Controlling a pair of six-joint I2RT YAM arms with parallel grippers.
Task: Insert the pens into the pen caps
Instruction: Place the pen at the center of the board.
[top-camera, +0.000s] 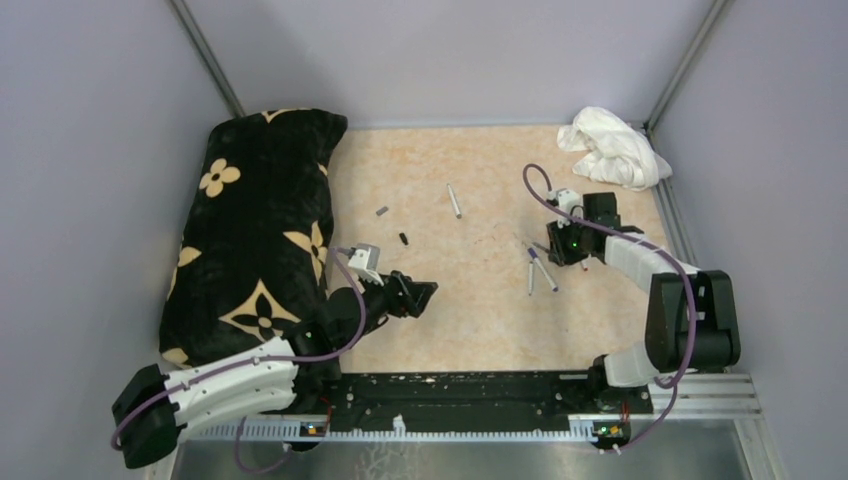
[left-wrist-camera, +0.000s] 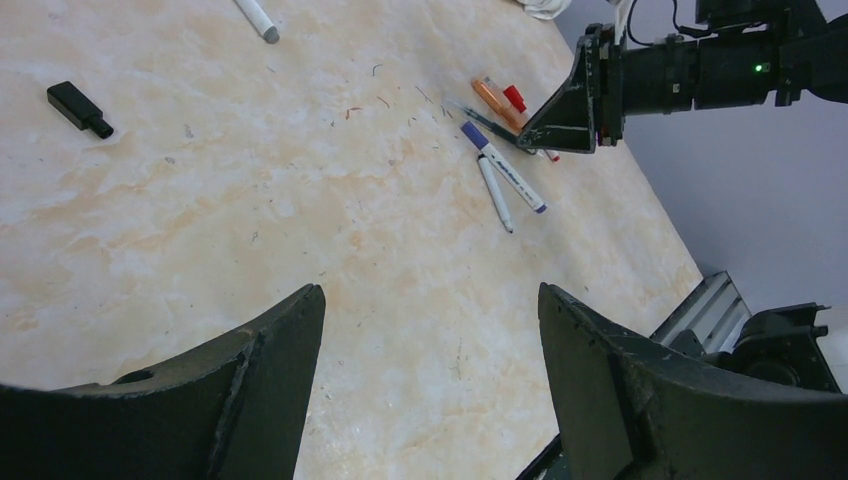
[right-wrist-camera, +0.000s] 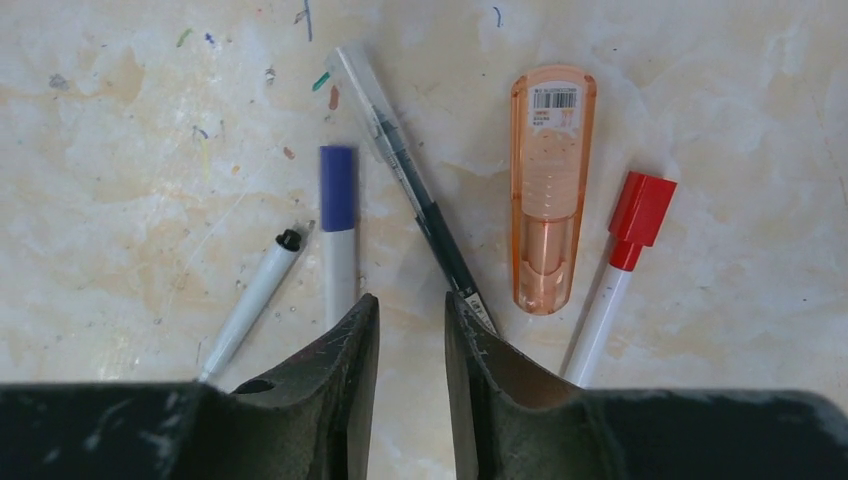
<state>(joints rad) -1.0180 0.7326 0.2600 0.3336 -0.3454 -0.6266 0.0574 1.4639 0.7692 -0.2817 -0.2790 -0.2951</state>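
Several pens lie under my right gripper: a white pen with a bare black tip, a blue-capped pen, a clear and black pen, an orange highlighter and a red-capped pen. The right gripper is just above the table with its jaws a narrow gap apart and nothing between them. A lone grey pen, a black cap and a grey cap lie mid-table. My left gripper is wide open and empty above bare table, and the black cap shows just behind it.
A black flowered pillow covers the left side of the table. A white cloth lies in the back right corner. Grey walls enclose the table. The right arm reaches in over the pen cluster.
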